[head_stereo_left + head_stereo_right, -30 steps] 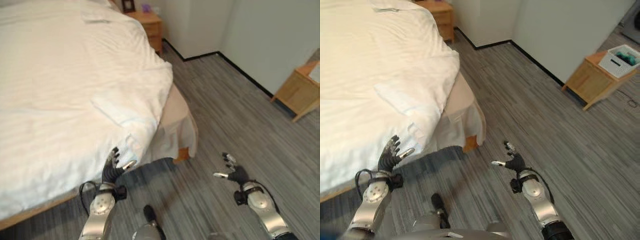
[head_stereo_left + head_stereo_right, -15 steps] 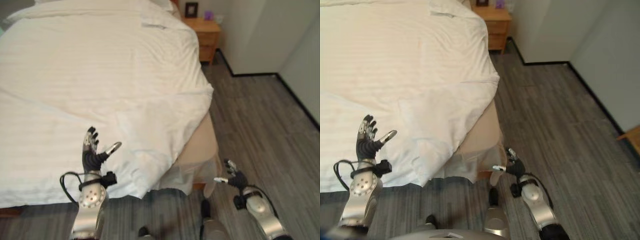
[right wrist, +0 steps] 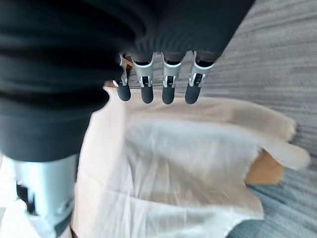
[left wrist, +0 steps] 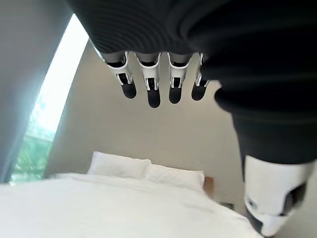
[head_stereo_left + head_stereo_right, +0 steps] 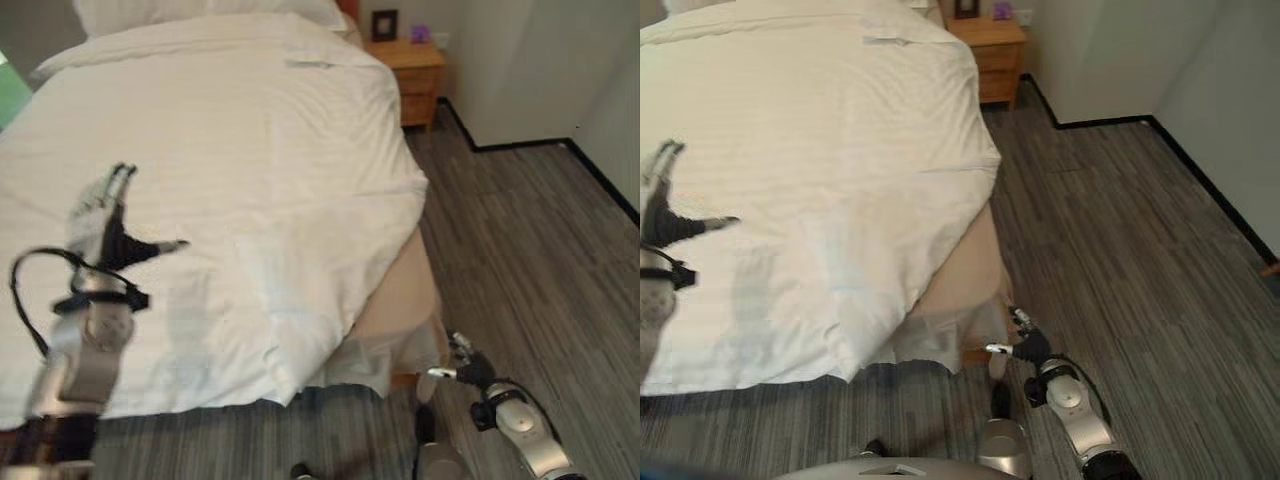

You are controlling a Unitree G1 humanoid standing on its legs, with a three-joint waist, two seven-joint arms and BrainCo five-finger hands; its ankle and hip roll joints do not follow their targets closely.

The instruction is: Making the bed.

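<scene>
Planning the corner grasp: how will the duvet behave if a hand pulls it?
Likely floppy: the duvet drapes over the bed's foot edge and wrinkles, so a pull would probably bunch it locally before the rest slides. Probably light but bulky. The left hand, open above it, holds nothing.

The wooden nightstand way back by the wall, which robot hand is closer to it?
Left, probably. The left hand is raised open above the white duvet, partway up the bed toward the nightstand. The right hand hangs low by the bed's foot corner, over the floor.
</scene>
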